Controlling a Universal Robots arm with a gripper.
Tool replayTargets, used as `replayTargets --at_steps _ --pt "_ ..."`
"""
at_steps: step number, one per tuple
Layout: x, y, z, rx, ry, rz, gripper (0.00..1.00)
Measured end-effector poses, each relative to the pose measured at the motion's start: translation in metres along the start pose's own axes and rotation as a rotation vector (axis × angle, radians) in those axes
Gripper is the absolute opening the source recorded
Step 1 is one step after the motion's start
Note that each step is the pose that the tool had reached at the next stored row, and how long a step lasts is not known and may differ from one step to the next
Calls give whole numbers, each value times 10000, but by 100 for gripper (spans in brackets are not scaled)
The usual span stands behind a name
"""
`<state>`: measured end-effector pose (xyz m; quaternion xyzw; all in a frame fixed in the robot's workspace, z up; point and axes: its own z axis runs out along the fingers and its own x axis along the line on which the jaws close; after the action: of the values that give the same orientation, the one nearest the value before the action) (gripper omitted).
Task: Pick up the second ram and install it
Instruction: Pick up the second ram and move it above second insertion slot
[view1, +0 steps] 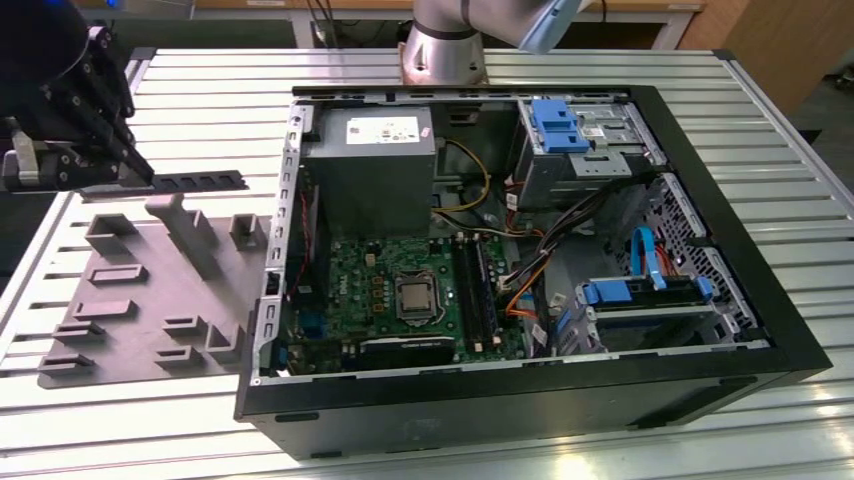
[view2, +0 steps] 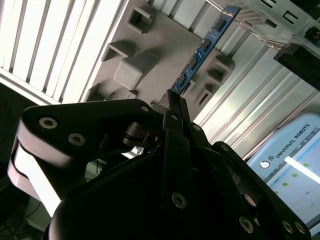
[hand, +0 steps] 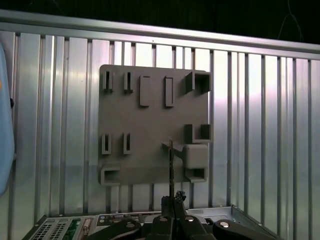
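Memory stick (view1: 200, 182) pinched by one end in the gripper (view1: 140, 178), held level in the air over the far edge of the tray (view1: 154, 295), well apart from the case (view1: 534, 250) and its black slots (view1: 474, 290). Probably mid-carry: best kept level, firmly gripped, free end unswung. Thin, flat, stiff board, blue with dark chips; matte grey moulded tray with raised blocks; ribbed shiny metal table (view1: 200, 80).

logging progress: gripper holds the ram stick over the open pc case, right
Not quite. The gripper is shut on the second ram, but holds it over the grey tray beside the open case, not over the case; the exterior view shows it.
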<state>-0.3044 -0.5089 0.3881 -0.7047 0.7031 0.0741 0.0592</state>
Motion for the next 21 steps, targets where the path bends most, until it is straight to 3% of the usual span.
replayTargets --at_steps 21 --pt "0 -219 -4 0 0 1 12"
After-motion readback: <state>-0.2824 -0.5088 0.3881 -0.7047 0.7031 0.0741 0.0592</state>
